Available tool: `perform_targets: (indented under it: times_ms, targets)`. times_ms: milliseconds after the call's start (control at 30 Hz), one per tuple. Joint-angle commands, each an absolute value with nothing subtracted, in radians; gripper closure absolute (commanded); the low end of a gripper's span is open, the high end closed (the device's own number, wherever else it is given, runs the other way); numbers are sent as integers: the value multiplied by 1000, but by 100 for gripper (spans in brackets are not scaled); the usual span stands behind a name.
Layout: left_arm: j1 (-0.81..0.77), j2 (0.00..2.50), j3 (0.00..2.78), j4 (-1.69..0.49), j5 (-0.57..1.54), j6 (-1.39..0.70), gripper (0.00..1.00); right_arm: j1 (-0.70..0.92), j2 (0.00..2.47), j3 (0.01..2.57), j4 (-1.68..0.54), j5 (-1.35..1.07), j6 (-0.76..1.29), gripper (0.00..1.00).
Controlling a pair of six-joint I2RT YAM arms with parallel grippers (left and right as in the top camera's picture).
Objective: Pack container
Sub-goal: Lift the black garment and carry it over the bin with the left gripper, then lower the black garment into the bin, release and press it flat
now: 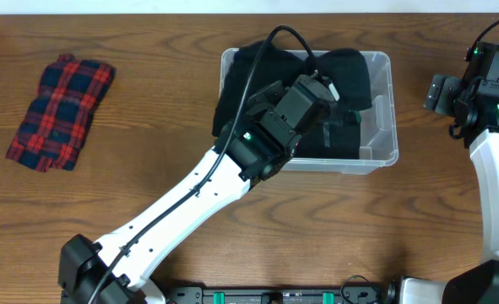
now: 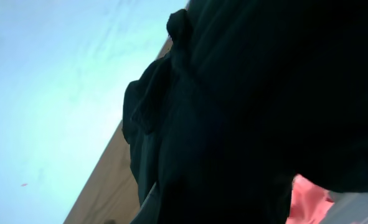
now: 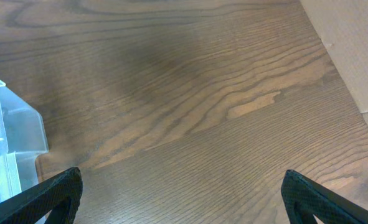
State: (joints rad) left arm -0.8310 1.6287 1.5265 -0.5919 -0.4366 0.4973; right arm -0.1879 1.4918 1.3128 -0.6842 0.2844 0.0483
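Left pincer (image 1: 329,91) hangs over black cloth (image 1: 350,72) inside container (image 1: 393,127) rim.

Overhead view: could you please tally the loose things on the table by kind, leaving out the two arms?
clear container: 1
black fabric inside it: 1 bundle (cannot tell whether it is more than one piece)
red and blue plaid cloth, out on the table: 1
Total: 3
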Motion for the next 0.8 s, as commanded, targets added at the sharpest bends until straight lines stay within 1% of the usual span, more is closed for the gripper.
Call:
perform_targets:
  times_ms: [0, 400, 767]
  targets:
    - [-828, 1651, 1562, -566, -419, 497, 94, -195, 1488, 1316, -686, 288, 47, 1]
    - [-793, 1757, 1561, -490, -419, 530, 94, -195, 1488, 1316, -686, 288, 47, 1]
    - [-770, 1806, 1560, -488, -391, 518, 94, -195, 1488, 1316, -686, 288, 47, 1]
